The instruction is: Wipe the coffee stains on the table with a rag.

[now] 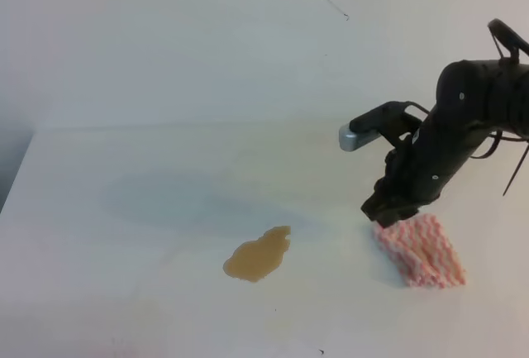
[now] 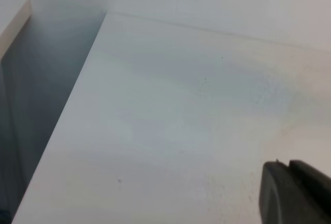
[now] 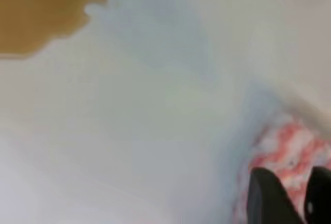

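White smooth surface (image 1: pixel 124 292) carries a tan-brown coffee blotch (image 1: pixel 259 255) near its middle. Well right of it lies the pink-and-white zigzag cloth rag (image 1: pixel 421 250), where the right gripper (image 1: pixel 388 209) presses its jaws, open over the rag's edge. Left gripper (image 2: pixel 295 193): cannot tell.

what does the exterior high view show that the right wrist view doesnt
Only the exterior high view shows part of the right arm, the far wall, and the rag's full outline. Only the right wrist view shows the right hand close up, dark fingers over the rag, though blurred. Both show the brown coffee stain, the pink-and-white rag and the white table.
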`<action>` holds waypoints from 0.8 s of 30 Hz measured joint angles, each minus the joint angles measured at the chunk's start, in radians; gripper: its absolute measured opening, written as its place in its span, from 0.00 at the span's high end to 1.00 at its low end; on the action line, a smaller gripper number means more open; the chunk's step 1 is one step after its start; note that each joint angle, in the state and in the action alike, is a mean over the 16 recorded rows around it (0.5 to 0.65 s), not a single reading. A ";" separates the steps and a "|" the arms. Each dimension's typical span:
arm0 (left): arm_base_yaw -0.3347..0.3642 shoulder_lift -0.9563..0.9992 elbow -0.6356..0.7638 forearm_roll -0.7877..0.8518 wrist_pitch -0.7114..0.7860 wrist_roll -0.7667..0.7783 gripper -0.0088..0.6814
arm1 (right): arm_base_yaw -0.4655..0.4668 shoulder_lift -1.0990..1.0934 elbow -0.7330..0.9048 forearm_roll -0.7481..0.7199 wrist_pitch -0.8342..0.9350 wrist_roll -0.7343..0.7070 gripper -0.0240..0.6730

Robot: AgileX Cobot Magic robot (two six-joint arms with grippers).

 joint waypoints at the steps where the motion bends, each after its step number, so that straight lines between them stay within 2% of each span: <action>1: 0.000 0.000 0.000 0.000 0.000 0.000 0.99 | 0.000 0.000 -0.002 -0.017 0.012 0.006 0.63; 9: 0.000 0.000 0.000 0.000 0.000 0.000 0.99 | 0.002 0.002 -0.005 -0.112 0.060 0.061 0.49; 24: 0.000 0.000 0.000 0.000 0.000 0.000 0.99 | 0.084 0.076 -0.006 -0.258 0.038 0.193 0.49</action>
